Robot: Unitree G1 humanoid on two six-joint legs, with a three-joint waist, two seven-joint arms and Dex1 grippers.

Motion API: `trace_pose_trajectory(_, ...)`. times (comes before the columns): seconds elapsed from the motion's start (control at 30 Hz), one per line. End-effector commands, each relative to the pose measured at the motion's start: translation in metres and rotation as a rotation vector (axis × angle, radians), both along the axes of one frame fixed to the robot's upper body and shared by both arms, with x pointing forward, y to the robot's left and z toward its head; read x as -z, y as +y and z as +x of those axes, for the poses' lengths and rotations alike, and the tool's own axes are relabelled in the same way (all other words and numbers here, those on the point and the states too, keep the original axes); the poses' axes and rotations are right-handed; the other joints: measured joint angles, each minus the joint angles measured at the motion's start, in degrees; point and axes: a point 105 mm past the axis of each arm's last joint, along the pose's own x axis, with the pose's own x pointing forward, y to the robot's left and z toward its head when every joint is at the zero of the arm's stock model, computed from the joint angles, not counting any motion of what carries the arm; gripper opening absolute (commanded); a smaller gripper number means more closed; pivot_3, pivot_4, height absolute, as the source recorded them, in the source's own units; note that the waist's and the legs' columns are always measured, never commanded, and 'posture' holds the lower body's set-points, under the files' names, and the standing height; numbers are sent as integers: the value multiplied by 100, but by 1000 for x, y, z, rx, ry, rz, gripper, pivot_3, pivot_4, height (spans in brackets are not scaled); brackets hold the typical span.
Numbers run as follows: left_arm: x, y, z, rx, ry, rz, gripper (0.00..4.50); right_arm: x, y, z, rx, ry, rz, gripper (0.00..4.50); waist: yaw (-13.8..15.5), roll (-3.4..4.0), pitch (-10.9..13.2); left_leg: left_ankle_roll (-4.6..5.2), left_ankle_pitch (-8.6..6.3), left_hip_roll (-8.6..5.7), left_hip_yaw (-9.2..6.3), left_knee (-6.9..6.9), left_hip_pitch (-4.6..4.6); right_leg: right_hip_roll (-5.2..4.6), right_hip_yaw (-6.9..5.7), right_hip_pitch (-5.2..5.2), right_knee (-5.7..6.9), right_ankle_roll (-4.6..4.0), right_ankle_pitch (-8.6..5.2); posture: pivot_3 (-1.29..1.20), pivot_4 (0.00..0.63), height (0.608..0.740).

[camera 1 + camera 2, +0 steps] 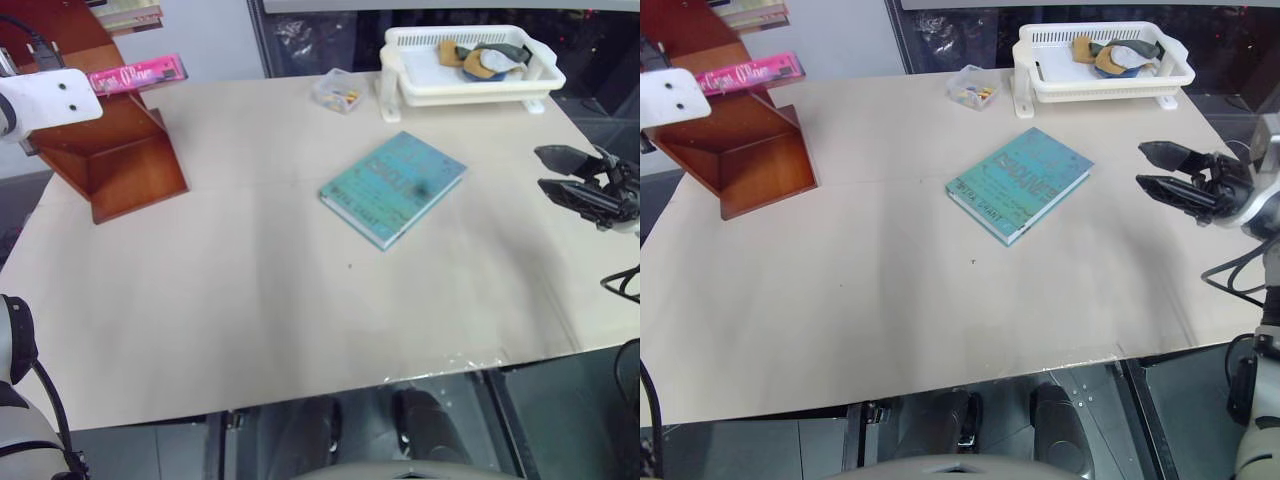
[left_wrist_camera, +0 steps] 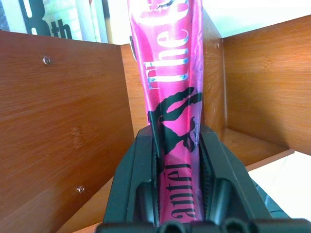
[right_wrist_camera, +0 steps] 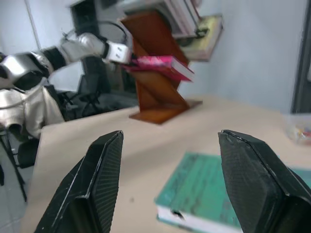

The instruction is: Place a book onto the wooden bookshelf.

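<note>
One book, the pink one [image 1: 137, 74], is clamped in the left gripper's [image 2: 177, 194] jaws and sits partway into a tier of the wooden bookshelf [image 1: 120, 160], so I'd say this is the placing step; next it needs lowering flat onto the tier before letting go. Right gripper [image 1: 1170, 170] hangs with jaws apart over the bench [image 1: 250, 300] edge, while the teal book [image 1: 392, 187], white basket [image 1: 470, 75] and little plastic box [image 1: 338, 91] sit well clear, nothing blocking.

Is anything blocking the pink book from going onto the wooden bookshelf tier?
Nothing visible does. The left gripper is shut on the pink book, already between the wooden bookshelf walls; the tier ahead looks open.
</note>
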Motion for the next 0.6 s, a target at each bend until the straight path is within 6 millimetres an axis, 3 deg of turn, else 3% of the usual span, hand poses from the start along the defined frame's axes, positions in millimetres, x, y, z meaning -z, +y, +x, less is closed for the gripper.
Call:
trace_pose_trajectory(0.03,-6,15,-10,-51,-15,-18,520,-16,9,-15,-103,-64,-47,3177,0,0,0,0,0,0,1,0,0,0,1,0,0,0,0,0,150,740)
trace_pose_trajectory(0.6,2,23,-14,-78,2,-31,520,-14,13,-9,-109,-16,-75,3177,-4,0,-1,4,-2,4,40,0,2,2,44,-25,23,0,0,0,150,740)
